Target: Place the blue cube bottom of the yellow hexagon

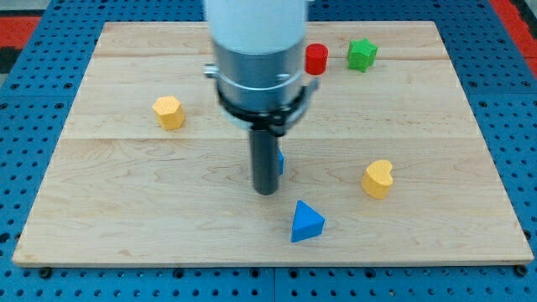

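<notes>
The yellow hexagon (169, 111) sits on the wooden board (126, 210) at the view's left. The blue cube (280, 162) is near the middle, almost wholly hidden behind my rod; only a thin blue edge shows on the rod's right side. My tip (266, 191) rests on the board just in front of and touching or nearly touching the blue cube, well to the right of the yellow hexagon.
A blue triangular block (306, 222) lies just below and right of my tip. A yellow heart-shaped block (378, 178) is at the right. A red cylinder (316, 59) and a green star-shaped block (362, 54) stand near the top edge.
</notes>
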